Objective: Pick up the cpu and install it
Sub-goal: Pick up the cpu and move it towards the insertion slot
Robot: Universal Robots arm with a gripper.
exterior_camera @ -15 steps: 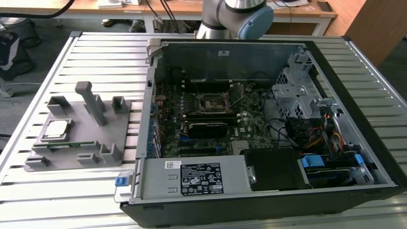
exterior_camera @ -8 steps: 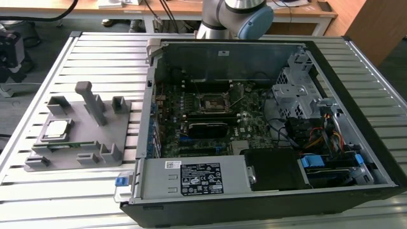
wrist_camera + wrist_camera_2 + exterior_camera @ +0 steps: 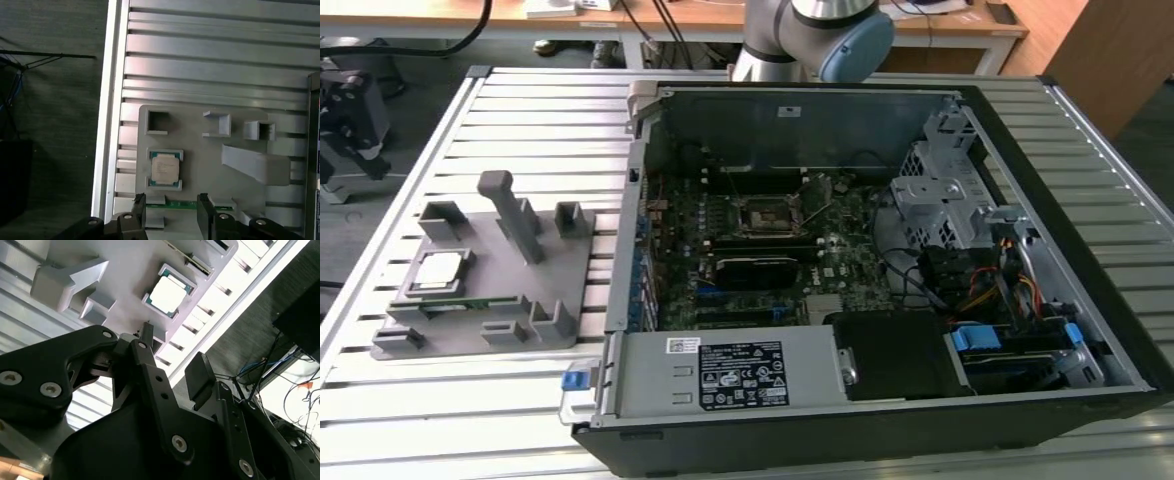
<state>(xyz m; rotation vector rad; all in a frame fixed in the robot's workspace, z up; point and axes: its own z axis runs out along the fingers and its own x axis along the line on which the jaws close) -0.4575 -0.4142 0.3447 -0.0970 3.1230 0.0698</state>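
The cpu (image 3: 440, 268) is a small silver-topped square lying flat in a recess of the grey fixture tray (image 3: 520, 290), on the exterior view's left. Both wrist views look down on it from well above: the cpu (image 3: 165, 169) sits in its pocket of the tray (image 3: 200, 155), and it shows again as the cpu (image 3: 169, 292) on the tray (image 3: 125, 270). My gripper (image 3: 171, 206) is open, with its two black fingers (image 3: 140, 205) apart and nothing between them. The gripper (image 3: 172, 355) hangs above the tray, clear of the chip.
An open computer case (image 3: 1067, 300) lies on the slatted table (image 3: 534, 100), with the motherboard's square socket (image 3: 761, 213) near its middle and a black block (image 3: 754, 270) just below it. Upright posts (image 3: 507, 205) stand on the tray. A green board strip (image 3: 175, 204) lies beside the cpu pocket.
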